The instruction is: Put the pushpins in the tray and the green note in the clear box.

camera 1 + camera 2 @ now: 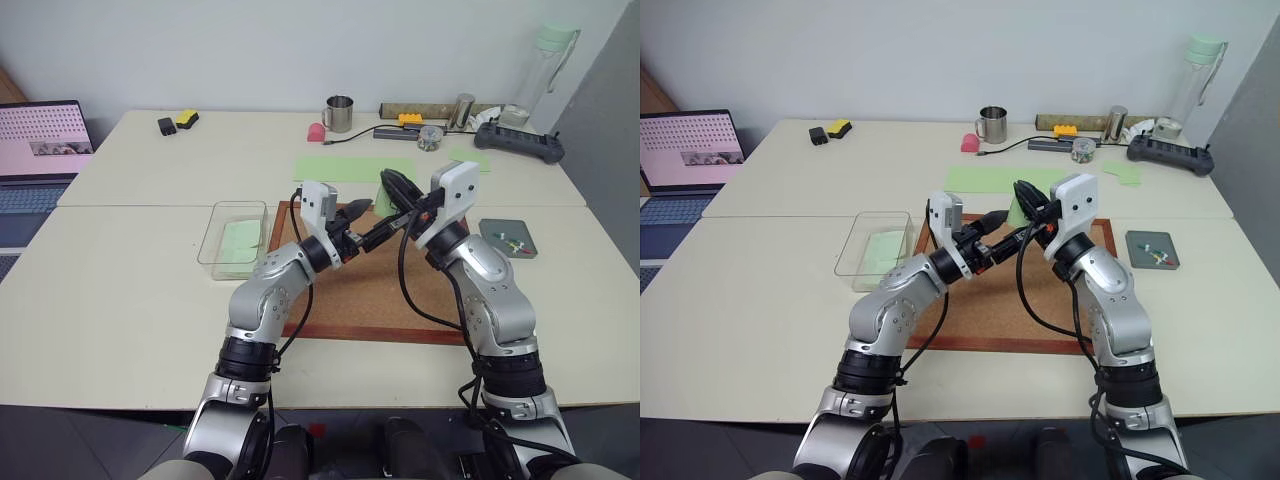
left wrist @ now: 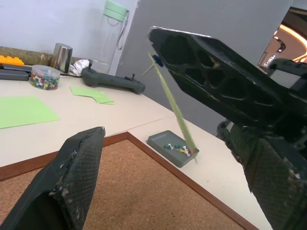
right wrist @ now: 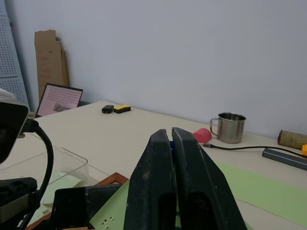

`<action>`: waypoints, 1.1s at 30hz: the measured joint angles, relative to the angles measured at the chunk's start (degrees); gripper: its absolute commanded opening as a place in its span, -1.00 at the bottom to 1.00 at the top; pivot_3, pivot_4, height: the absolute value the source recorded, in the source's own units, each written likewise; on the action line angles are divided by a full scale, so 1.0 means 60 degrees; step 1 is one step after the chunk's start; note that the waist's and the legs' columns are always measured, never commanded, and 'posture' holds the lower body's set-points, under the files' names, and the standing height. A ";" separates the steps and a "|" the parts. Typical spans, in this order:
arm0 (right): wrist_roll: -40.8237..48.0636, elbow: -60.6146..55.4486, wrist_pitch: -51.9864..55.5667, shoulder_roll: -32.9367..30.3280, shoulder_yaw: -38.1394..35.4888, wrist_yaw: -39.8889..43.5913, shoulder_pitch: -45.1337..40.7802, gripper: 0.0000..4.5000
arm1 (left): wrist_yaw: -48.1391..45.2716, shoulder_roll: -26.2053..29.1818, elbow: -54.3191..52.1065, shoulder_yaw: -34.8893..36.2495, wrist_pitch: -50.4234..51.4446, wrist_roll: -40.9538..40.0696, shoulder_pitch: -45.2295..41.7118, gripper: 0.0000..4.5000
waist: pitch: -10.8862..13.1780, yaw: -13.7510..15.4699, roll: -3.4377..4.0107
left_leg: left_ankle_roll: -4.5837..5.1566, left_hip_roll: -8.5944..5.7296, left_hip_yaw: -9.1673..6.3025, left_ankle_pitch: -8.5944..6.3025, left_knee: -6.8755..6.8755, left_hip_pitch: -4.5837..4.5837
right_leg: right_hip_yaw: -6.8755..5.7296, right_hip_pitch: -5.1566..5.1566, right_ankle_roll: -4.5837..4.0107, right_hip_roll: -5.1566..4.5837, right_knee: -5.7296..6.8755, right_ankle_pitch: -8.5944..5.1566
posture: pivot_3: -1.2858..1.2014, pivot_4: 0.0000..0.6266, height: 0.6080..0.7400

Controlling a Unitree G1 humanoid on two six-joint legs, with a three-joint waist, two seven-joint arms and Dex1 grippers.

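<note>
A pale cream desk [image 1: 120, 300] stands against a plain light wall; an open laptop with a pink screen [image 1: 40, 135] sits at its far left. A transparent plastic rectangular box with low walls [image 1: 233, 240] comes next, with pale green paper lying inside it. Just beside it lies a brown cork board in a wooden frame [image 1: 370, 300], with a long light green paper strip [image 1: 350, 167] and a steel mug [image 1: 340, 113] behind it. At the right rests a small flat dark grey tray [image 1: 508, 240] holding a few tiny pushpins [image 1: 514, 244], and a tall clear bottle with a green lid [image 1: 545, 70] stands at the far right corner.

Over the board, the left gripper [image 1: 362, 222] has its jaws spread wide — nothing between them. The right gripper [image 1: 393, 187] has its jaws pressed together on a small light green square note [image 2: 173, 106], which hangs edge-on above the desk, a pin through its upper corner.
</note>
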 measured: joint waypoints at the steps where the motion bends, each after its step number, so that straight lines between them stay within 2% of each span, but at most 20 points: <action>1: 0.0076 -0.0061 0.0015 0.0030 0.0034 0.0002 -0.0001 -1.00 | 0.0009 0.0000 0.0045 0.0000 -0.0018 0.0035 0.0000 0.77 | 0.0000 0.0000 0.0000 | 0.0000 0.0000 -0.0001 0.0000 0.0000 0.0000 | 0.0000 0.0000 0.0000 0.0000 0.0000 0.0000 | 0.03 -0.52 1.00; 20: 0.0172 -0.0237 0.0053 0.0018 0.0244 0.0021 0.0081 -1.00 | -0.0049 -0.0012 0.0142 -0.0044 -0.0047 0.0049 -0.0007 -0.98 | 0.0001 0.0003 -0.0001 | 0.0000 0.0000 -0.0001 0.0000 0.0000 -0.0001 | -0.0002 0.0000 0.0001 0.0000 -0.0001 -0.0001 | 0.03 -0.52 1.00; 29: 0.0174 -0.0236 0.0042 0.0022 0.0247 0.0069 0.0074 -1.00 | 0.0232 -0.0119 0.0065 0.0263 0.0494 -0.0355 0.0022 -1.00 | 0.0001 0.0004 -0.0002 | 0.0000 0.0000 -0.0003 0.0000 0.0000 -0.0001 | -0.0003 0.0000 0.0002 0.0000 -0.0002 -0.0001 | 0.03 -0.52 1.00; 33: 0.0175 -0.0236 0.0045 0.0022 0.0246 0.0061 0.0071 -1.00 | 0.0958 -0.0410 0.0182 0.0822 0.0753 -0.0580 0.0020 -1.00 | 0.0002 0.0005 -0.0004 | 0.0000 0.0000 -0.0012 0.0000 0.0000 -0.0001 | -0.0002 0.0000 0.0011 -0.0001 -0.0002 -0.0006 | 0.03 -0.52 1.00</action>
